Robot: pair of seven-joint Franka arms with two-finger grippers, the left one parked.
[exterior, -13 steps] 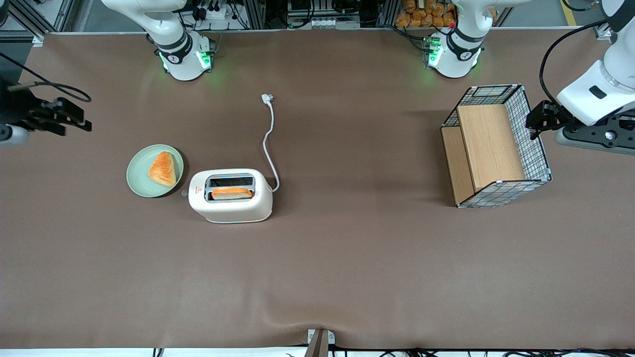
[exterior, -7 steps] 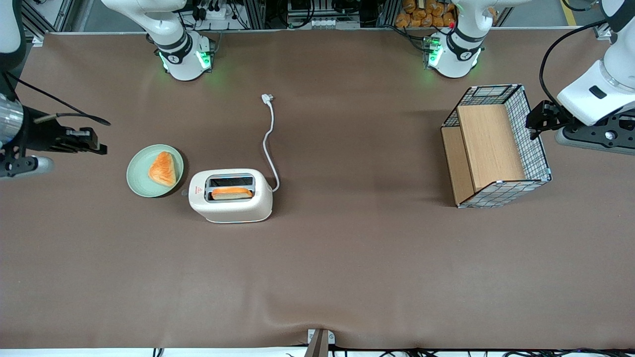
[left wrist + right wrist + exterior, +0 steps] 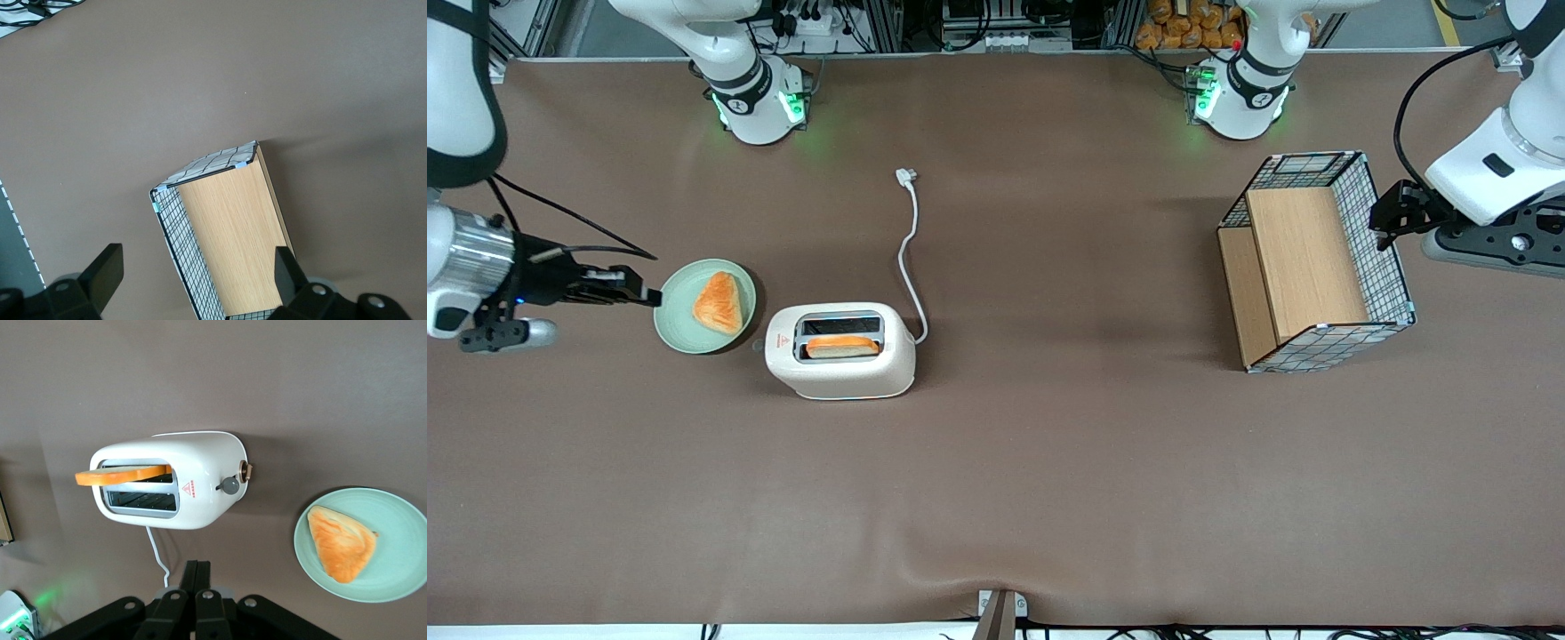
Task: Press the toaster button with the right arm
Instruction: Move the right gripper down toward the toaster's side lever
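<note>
The cream-white toaster point(image 3: 840, 350) point(image 3: 171, 479) stands on the brown table with a slice of toast point(image 3: 841, 345) point(image 3: 122, 475) in the slot nearer the front camera. Its small grey button point(image 3: 230, 485) sticks out of the short end that faces the green plate; in the front view it is only a faint nub point(image 3: 758, 345). The right arm point(image 3: 467, 258) reaches in from the working arm's end of the table. My gripper point(image 3: 646, 296) point(image 3: 198, 565) is shut with nothing in it, hovering at the plate's rim, short of the toaster.
A pale green plate point(image 3: 676, 327) point(image 3: 400, 577) holds a triangular pastry point(image 3: 719, 302) point(image 3: 341, 543) beside the toaster's button end. The toaster's white cord point(image 3: 910, 253) runs away from the camera to a plug point(image 3: 906, 177). A wire basket with wooden panels point(image 3: 1316, 262) point(image 3: 227, 233) lies toward the parked arm's end.
The right arm has moved in from the table's edge toward the plate and toaster, the gripper dropping nearer the front camera. Toaster, plate and basket have not moved.
</note>
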